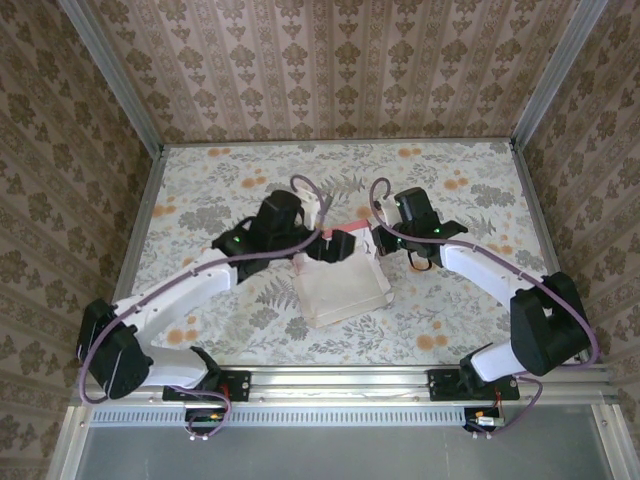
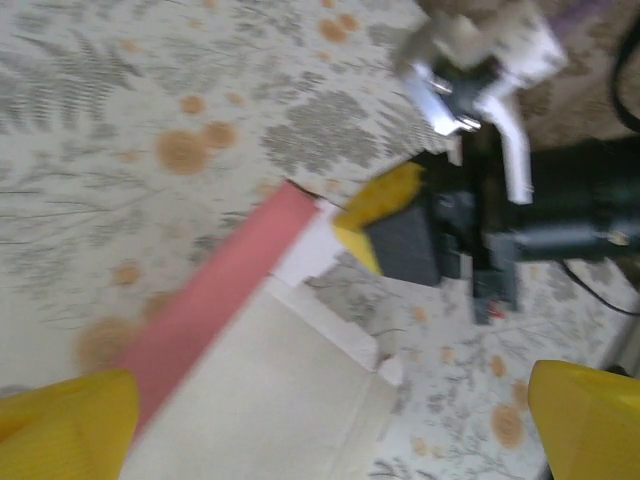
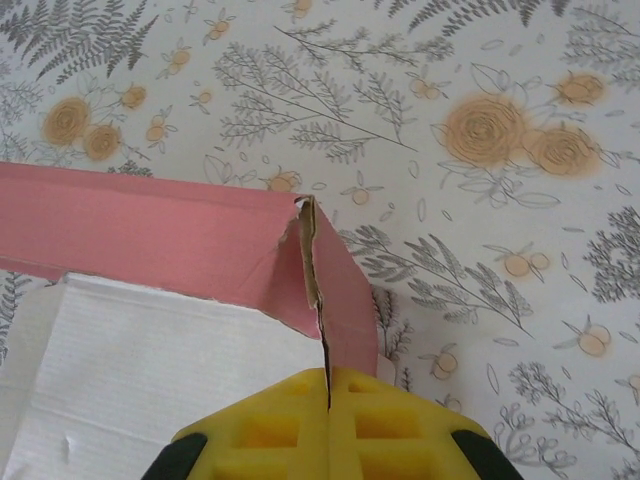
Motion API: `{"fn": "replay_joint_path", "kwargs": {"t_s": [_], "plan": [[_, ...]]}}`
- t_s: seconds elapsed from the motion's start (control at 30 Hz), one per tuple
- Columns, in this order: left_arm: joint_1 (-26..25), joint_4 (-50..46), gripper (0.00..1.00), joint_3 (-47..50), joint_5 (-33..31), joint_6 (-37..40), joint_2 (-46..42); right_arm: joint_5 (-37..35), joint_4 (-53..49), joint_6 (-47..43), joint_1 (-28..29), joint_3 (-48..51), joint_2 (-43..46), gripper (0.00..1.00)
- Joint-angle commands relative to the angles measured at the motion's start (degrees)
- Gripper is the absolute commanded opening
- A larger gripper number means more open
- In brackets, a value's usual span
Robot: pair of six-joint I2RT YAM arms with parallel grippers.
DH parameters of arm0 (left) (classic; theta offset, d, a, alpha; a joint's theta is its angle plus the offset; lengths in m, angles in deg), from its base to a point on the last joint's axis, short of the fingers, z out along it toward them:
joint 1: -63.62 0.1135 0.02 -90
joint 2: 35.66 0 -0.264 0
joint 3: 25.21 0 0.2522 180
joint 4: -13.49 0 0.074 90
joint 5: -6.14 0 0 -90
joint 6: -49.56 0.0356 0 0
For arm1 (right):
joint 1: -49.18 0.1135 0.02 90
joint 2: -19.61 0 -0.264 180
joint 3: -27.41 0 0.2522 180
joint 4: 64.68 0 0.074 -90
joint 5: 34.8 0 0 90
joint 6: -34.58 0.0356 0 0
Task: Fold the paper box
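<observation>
Right wrist: right fingers (image 3: 270, 425) clamp the box (image 3: 150, 370) flap (image 3: 150, 235); left fingers (image 2: 70, 420) gape, empty. Next, probably fold it inward.

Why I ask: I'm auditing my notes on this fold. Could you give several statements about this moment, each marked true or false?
1. The right claw is shut on a thin flap edge of the paper box. True.
2. The left claw is shut. False: its jaws stand wide open, holding nothing.
3. The box is pink inside. False: it is pale whitish inside and pink outside.
4. The box lies on the floral table. True.
</observation>
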Motion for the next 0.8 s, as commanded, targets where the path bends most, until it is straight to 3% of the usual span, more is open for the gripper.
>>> {"fn": "replay_joint_path", "kwargs": {"t_s": [0.0, 0.1, 0.27, 0.6, 0.77], "plan": [[4.4, -8.2, 0.99, -3.0, 4.1, 6.4, 1.7, 2.5, 0.8, -2.4, 0.9, -2.5, -1.8, 0.08], [7.3, -7.5, 0.97, -4.7, 6.9, 8.9, 5.7, 3.8, 0.7, -3.3, 1.7, -3.9, -2.9, 0.08], [10.3, 2.0, 0.94, -4.8, 15.1, 7.1, 13.1, 5.7, 0.0, -4.1, 2.6, -5.7, -4.2, 0.09], [11.0, 12.9, 0.86, -4.7, 19.7, 6.7, 20.4, 6.9, 0.6, -2.7, 3.8, -6.7, -6.4, 0.09], [11.0, 14.9, 0.75, -3.1, 19.6, 5.3, 21.0, 5.2, 0.9, -1.4, 5.2, -7.1, -7.2, 0.09]]}}
